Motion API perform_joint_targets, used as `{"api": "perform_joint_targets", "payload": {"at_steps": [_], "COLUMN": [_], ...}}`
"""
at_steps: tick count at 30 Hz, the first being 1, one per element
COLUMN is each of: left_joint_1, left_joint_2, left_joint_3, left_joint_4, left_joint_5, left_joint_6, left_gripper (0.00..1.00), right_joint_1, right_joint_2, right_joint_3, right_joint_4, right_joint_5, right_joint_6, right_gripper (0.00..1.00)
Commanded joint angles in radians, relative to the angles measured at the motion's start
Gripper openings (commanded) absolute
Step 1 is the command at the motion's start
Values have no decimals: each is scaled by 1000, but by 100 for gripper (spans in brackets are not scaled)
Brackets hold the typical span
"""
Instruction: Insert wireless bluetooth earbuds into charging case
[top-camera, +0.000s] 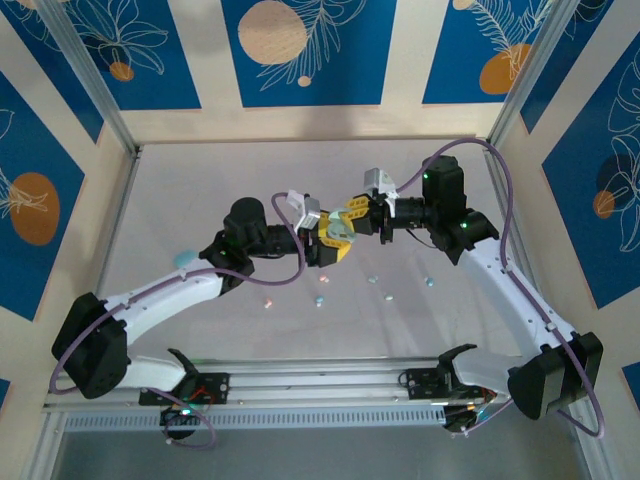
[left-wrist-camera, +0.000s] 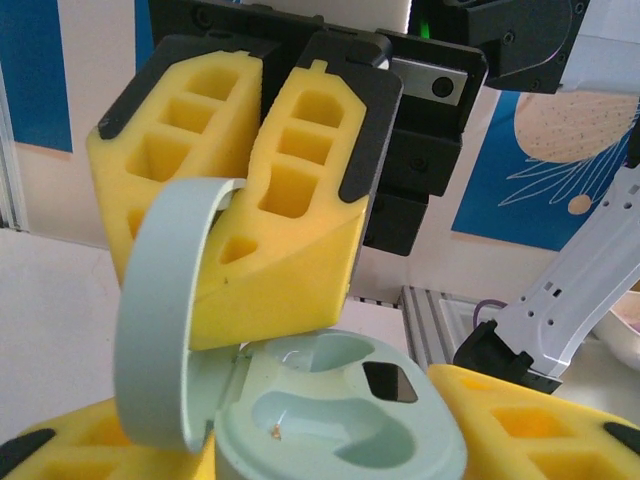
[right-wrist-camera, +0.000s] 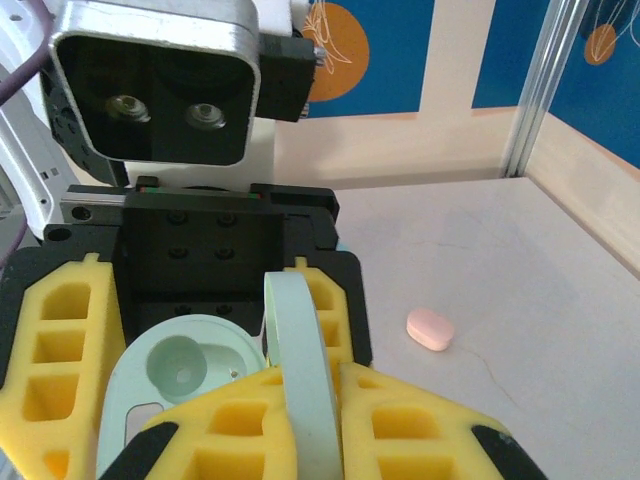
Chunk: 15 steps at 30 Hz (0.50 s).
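A mint green charging case (left-wrist-camera: 400, 440) hangs open in mid-air over the middle of the table. My left gripper (top-camera: 338, 243) is shut on its base, with yellow fingers (left-wrist-camera: 540, 420) on either side. Both earbud wells (left-wrist-camera: 330, 410) are empty. My right gripper (top-camera: 352, 215) comes in from the right and is shut on the raised lid (right-wrist-camera: 295, 340), which stands upright between its pads (right-wrist-camera: 420, 430). Several tiny pastel earbuds lie on the table below, among them a pink one (top-camera: 268, 300), a blue one (top-camera: 320, 300) and another (top-camera: 428, 281).
A pale blue case (top-camera: 182, 260) lies on the table beside the left arm. A closed pink case (right-wrist-camera: 430, 328) rests on the table beyond the grippers. Metal posts and the low wall (top-camera: 300, 120) bound the table.
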Motion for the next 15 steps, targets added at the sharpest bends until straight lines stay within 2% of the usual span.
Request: {"api": "perform_joint_targets", "payload": {"at_steps": [1,5,9,15], "left_joint_1": [-6,-5,-5,-5], "left_joint_2": [11,10,8,5], "left_joint_3": [32,34,32,36], "left_joint_4": [15,-1,-4,-10], "left_joint_5": [12,13,22,15], "left_joint_6": [4,16,21,26], "left_gripper": [47,42,51,44], "right_joint_1": [7,7,7,8], "right_joint_2": [-20,-20,-20,-20], "right_joint_3": [-10,-10,-9,-9], "right_joint_4": [0,3,2,5], "right_joint_5": [6,6,8,9], "right_joint_6": [-19,-9,-8,-7], "right_gripper": [0,0,0,0]}}
